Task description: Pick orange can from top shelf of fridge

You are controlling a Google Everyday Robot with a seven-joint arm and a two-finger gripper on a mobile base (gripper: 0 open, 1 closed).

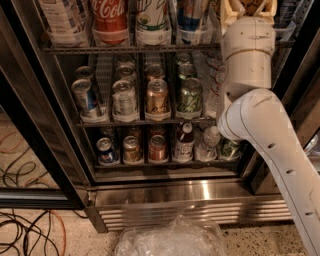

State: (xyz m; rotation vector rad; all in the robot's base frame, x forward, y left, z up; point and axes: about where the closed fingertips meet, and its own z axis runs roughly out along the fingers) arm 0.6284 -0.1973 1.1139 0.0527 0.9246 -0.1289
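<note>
The orange can I can't pick out for sure. The spot at the right end of the top shelf is covered by the gripper, and the view cuts off just above it. Only a dark orange-brown sliver shows among the gripper's tan parts at the very top edge, and I can't tell whether that is the can. I also can't tell whether the closed jaws are holding anything, since they run out of view.

The gripper sits up at top-shelf height, pushed in just right of a blue can. The white arm drops straight down from it in front of the right side of the racks, then bends at a joint and runs off toward the lower right.

Left along the same shelf, in whitish plastic trays, stand a white-and-green can, a red Coca-Cola can and a pale bottle.

On the rack below are rows of cans. At the front are a blue-and-silver one, a silver one, an orange-gold one and a green one.

The lowest rack holds more small cans and a dark bottle with a white label.

The fridge stands open, with its stainless base panel catching the light. A crumpled clear plastic bag lies on the floor in front of it. Cables trail over the floor at the left.
</note>
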